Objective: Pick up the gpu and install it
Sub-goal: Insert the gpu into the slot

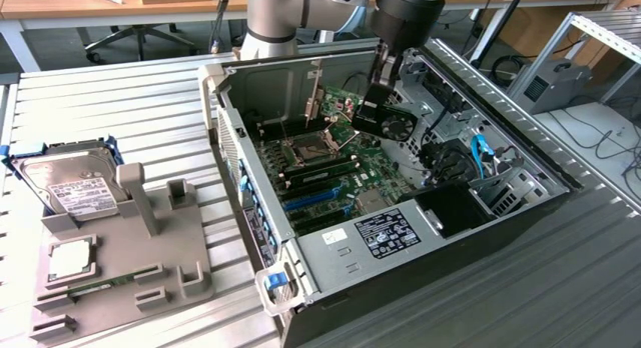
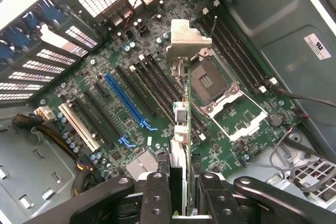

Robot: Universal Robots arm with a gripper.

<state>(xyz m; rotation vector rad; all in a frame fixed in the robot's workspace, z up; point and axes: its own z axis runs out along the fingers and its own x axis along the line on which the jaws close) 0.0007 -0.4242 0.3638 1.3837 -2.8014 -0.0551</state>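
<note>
Exterior view: the gripper [image 1: 386, 89], clamped on the gpu [image 1: 392, 123] with its black round fan, holds the thin green card above the motherboard [image 1: 331, 175], far inside the open metal case [image 1: 228, 130].

Wrist view: the card hangs edge-on, silver bracket [image 2: 186, 38] foremost, apart from the long blue slot [image 2: 126, 100]. Any tilt could likely jam its edge on a slot's plastic rim.

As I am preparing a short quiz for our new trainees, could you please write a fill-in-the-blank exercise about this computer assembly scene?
1. The jaws are ____ on the graphics card.
2. The card hangs over the motherboard, not yet seated in a ____.
3. The hard drive lies outside the case, on the exterior view's ____ side.
Missing words: shut; slot; left.
</note>
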